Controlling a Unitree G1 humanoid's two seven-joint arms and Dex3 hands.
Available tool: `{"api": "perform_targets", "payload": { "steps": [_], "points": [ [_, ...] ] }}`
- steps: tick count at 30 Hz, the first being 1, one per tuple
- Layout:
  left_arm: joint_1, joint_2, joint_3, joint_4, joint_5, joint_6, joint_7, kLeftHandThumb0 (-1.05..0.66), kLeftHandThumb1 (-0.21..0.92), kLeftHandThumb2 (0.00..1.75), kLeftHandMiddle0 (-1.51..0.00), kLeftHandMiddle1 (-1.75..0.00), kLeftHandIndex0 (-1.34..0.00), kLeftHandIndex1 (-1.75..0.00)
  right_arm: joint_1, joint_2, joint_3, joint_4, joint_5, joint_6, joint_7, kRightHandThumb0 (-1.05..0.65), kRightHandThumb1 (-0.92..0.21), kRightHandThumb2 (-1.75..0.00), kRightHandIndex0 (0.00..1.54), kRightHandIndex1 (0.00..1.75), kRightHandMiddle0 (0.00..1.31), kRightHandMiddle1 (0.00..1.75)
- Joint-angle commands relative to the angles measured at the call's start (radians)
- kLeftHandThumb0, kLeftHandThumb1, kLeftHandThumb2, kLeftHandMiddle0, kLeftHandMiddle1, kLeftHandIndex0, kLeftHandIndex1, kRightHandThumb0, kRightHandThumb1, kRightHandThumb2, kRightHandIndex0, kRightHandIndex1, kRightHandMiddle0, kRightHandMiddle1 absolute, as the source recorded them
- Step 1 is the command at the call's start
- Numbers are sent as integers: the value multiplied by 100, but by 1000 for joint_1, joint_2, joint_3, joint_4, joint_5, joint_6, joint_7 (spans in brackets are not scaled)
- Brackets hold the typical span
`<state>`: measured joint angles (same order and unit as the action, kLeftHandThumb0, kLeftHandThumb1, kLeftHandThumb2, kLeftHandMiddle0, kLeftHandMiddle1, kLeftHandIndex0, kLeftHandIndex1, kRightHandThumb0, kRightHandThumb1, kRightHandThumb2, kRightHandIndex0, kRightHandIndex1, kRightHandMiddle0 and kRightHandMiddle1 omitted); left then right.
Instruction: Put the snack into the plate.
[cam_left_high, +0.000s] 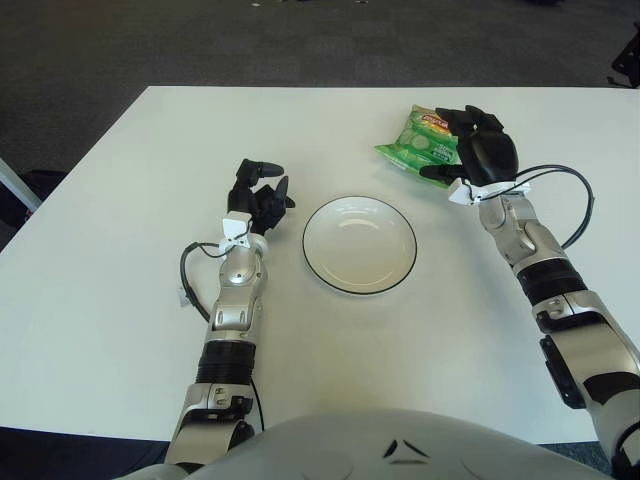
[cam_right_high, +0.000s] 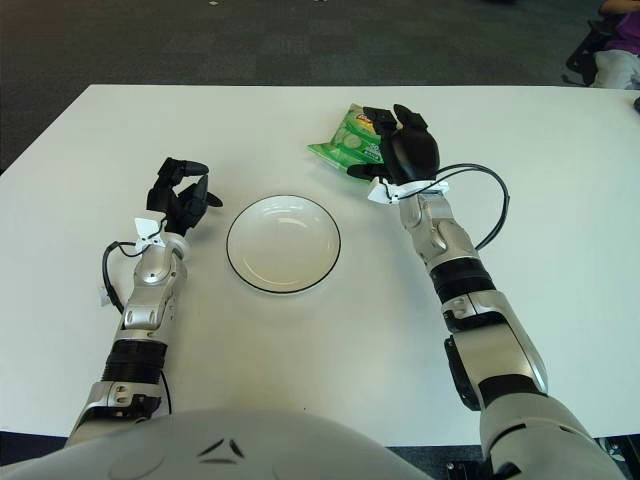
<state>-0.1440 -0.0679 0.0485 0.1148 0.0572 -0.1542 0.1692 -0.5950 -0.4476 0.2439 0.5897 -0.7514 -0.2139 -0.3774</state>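
Note:
A green snack bag (cam_left_high: 413, 148) lies on the white table behind and to the right of the plate. My right hand (cam_left_high: 450, 146) is on the bag's right end, with fingers over its top edge and the thumb at its lower edge, open, not closed on it. A white plate with a dark rim (cam_left_high: 306, 246) sits empty at the table's middle. My left hand (cam_left_high: 262, 190) shows just left of the plate, fingers loosely bent, holding nothing.
The white table (cam_left_high: 110, 260) ends at its far edge just behind the snack, with dark carpet (cam_left_high: 300, 40) beyond. A black cable (cam_left_high: 572, 186) loops from my right wrist over the table, and another (cam_left_high: 188, 275) beside my left forearm.

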Motion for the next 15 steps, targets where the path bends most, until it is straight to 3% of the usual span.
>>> {"api": "perform_targets", "payload": {
  "steps": [1,8,15],
  "points": [
    [8,7,1,-12,2,-13,-2,-35,92,35,-94,-140,-38,-157,-38,-3,0,40,41,-18,39,-83,-92,-20,1,0,13,9],
    [12,8,0,-21,2,-10,-3,-35,92,35,-94,-141,-38,-156,-58,12,0,96,104,-36,100,-88,-92,-24,0,0,11,7],
    [15,7,-2,-30,2,-6,-4,-35,92,35,-94,-141,-38,-156,-99,44,27,231,104,-62,60,-91,-92,-26,0,0,11,5]
  ]
}}
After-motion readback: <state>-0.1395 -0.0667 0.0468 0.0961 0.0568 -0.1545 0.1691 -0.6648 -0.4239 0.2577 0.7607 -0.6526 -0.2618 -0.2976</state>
